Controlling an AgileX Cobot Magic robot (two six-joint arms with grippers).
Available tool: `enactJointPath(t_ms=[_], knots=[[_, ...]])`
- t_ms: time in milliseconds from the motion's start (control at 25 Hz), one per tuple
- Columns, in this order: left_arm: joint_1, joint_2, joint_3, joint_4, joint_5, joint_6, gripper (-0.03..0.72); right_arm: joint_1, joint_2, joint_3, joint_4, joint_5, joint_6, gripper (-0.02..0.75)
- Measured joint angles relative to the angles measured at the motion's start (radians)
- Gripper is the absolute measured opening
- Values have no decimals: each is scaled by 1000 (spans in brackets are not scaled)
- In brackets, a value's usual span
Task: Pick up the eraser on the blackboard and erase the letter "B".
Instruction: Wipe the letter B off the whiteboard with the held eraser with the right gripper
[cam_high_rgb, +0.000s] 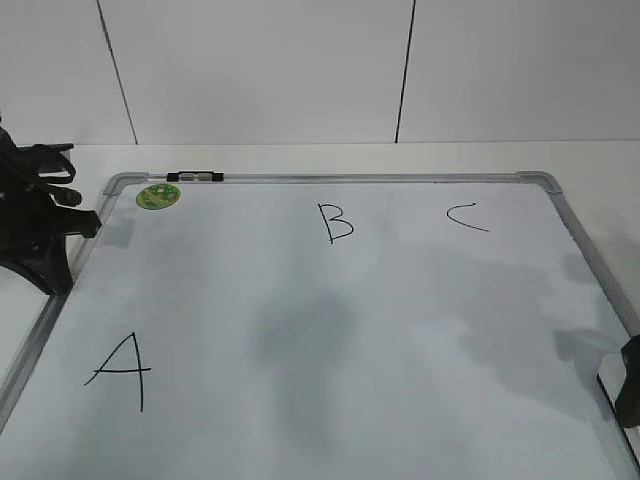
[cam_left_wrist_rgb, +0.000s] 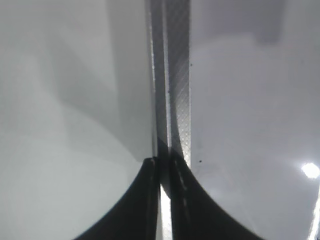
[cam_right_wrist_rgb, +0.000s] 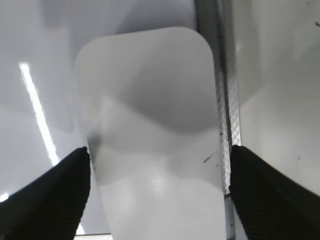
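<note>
The blackboard (cam_high_rgb: 330, 330) is a white dry-erase board with a silver frame, lying flat. The letter "B" (cam_high_rgb: 335, 222) is drawn in black near its top middle. The white eraser (cam_right_wrist_rgb: 150, 100) fills the right wrist view and lies on the board beside the right frame rail (cam_right_wrist_rgb: 225, 115). My right gripper (cam_right_wrist_rgb: 160, 155) is open, with one finger on each side of the eraser; only its edge (cam_high_rgb: 630, 385) shows at the board's right side in the exterior view. My left gripper (cam_left_wrist_rgb: 164, 162) is shut and empty over the left frame rail (cam_left_wrist_rgb: 175, 75). It rests at the board's upper left (cam_high_rgb: 85, 225).
A larger "A" (cam_high_rgb: 122, 368) is at the lower left and a "C" (cam_high_rgb: 466, 216) at the top right. A round green sticker (cam_high_rgb: 157, 196) and a black-and-silver clip (cam_high_rgb: 195, 177) sit at the top left. A white wall stands behind.
</note>
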Motion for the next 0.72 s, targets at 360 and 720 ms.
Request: enactJointPath(t_ms=[360,720], knots=[[0,0,0,0,0,0,20,0,52,0,2,2,0,664],[0,0,0,0,0,0,20,0,60,0,4,8,0,616]])
